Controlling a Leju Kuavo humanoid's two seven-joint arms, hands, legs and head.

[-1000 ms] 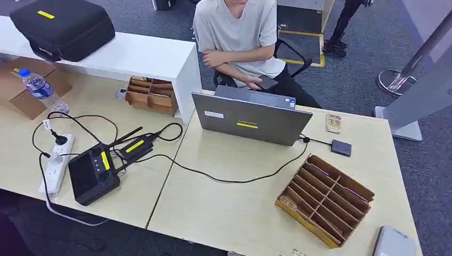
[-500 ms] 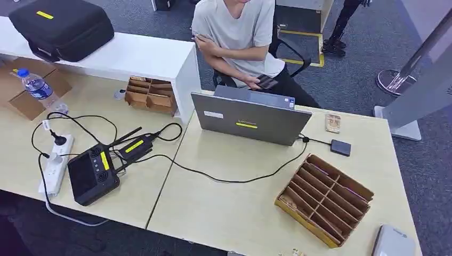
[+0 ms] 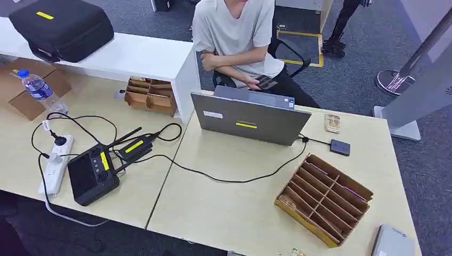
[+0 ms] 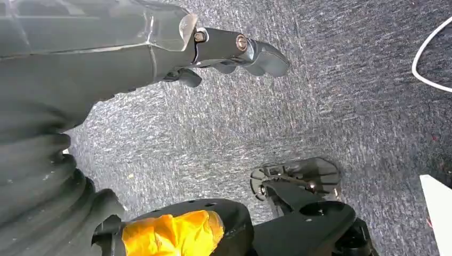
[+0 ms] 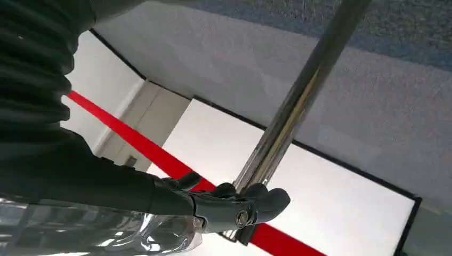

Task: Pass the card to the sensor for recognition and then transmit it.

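The card [image 3: 332,123] lies flat on the pale table [image 3: 234,213], at the far edge on the right hand's side, well apart from both hands, and neither hand touches it. We see the left hand [image 4: 160,50] hanging over grey carpet [image 4: 341,106]; it holds nothing, its thick thumb [image 4: 261,52] sticks out straight, and the darker fingers [image 4: 187,78] are mostly hidden behind it, so we cannot tell whether they are spread or curled. We see the right hand [image 5: 213,205] empty as well, its fingers [image 5: 187,180] slightly apart and loosely extended beside the thumb [image 5: 269,202], with a chrome pole [image 5: 298,101] and a red stripe [image 5: 122,133] behind it, apart from the hand. On the table, nearer the robot than the card and also on the right hand's side, a small black box [image 3: 339,147] sits at the end of a black cable [image 3: 234,180] that runs toward the open laptop [image 3: 248,120]. Nearer still stands a cardboard divider tray [image 3: 324,198] with many narrow slots. On the left hand's side we find a black controller [image 3: 93,173], a white power strip [image 3: 55,165] and a water bottle [image 3: 40,89]. Beyond the laptop a person in a pale shirt [image 3: 237,32] sits with a phone [image 3: 265,82] in one hand.
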